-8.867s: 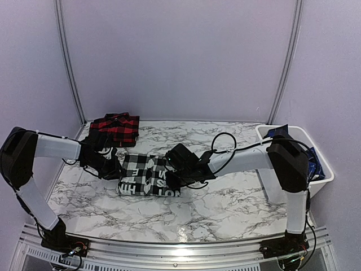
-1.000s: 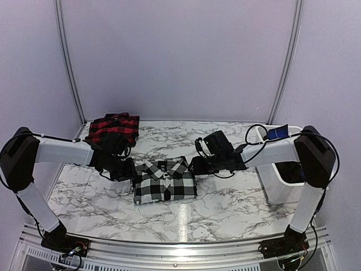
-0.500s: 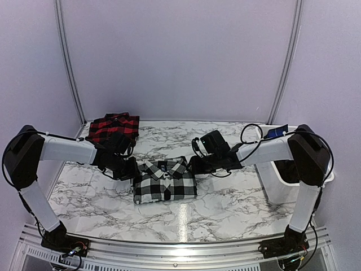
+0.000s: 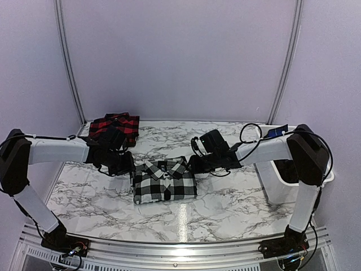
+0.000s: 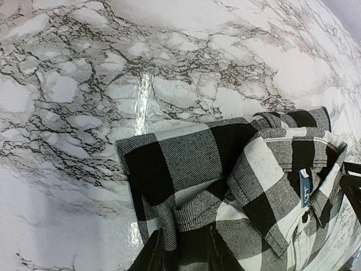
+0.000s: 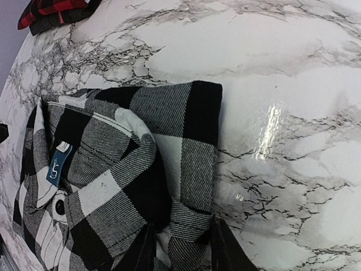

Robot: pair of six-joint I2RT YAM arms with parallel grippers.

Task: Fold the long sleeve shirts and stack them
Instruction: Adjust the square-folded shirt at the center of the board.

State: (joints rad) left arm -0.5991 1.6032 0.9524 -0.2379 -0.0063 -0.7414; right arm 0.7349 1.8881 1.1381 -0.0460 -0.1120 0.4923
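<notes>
1. The black-and-white flannel shirt (image 4: 164, 182) lies folded in the middle of the marble desk (image 4: 225, 209), its collar toward the far side.
2. The left gripper (image 5: 183, 251) is part open at the shirt's left edge, not yet closed on the cloth.
3. The right gripper (image 6: 180, 248) is part open at the folded far-right corner in the same way.
4. The red-and-black flannel shirt (image 4: 114, 127) lies folded at the desk's far-left corner, near the left gripper and apart from the other shirt.

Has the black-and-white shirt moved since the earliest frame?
Yes: the black-and-white shirt now lies farther right of the red-and-black shirt, turned collar up, lettering hidden.
</notes>
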